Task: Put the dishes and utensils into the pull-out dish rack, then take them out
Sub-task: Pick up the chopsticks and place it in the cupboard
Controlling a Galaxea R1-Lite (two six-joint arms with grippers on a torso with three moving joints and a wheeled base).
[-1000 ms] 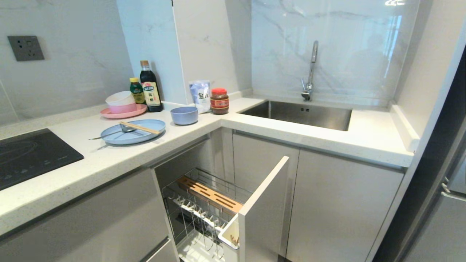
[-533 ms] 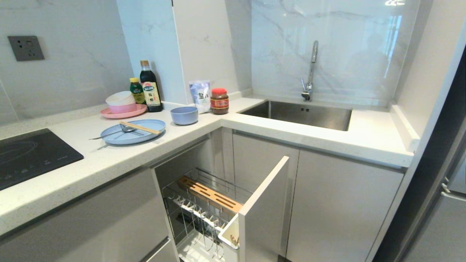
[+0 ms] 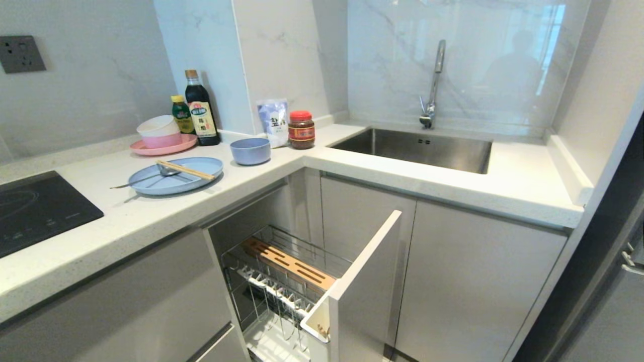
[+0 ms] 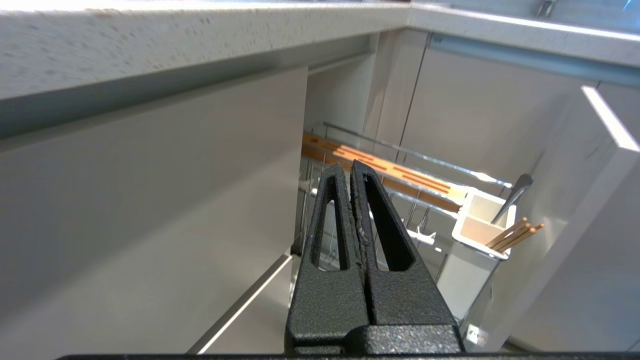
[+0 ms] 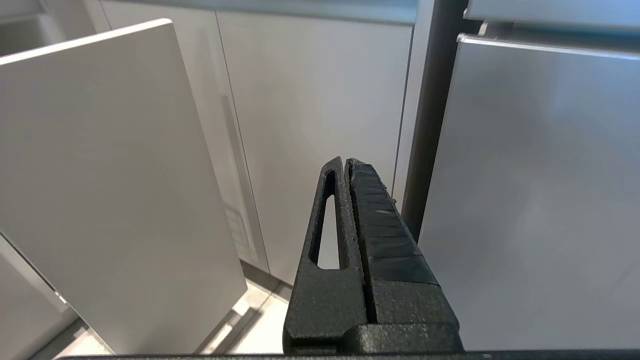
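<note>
Left to right, your blue plate (image 3: 173, 175) sits mid-counter, back from the edge, with chopsticks (image 3: 185, 170) and spoon (image 3: 146, 177) on it. Blue-grey bowl (image 3: 250, 150) stands just beside it, near the corner. Below, the dish rack (image 3: 287, 281) stands pulled out. Left gripper (image 4: 351, 172) fingers pressed together, facing the rack. Right gripper (image 5: 346, 165) also pressed together, empty, by cabinet doors (image 5: 310, 115).

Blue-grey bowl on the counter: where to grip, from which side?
Pinch the rim of the bowl from straight above, one jaw inside and one outside. It stands upright and open, apart from the plate and jar, so the near rim looks freest.
</note>
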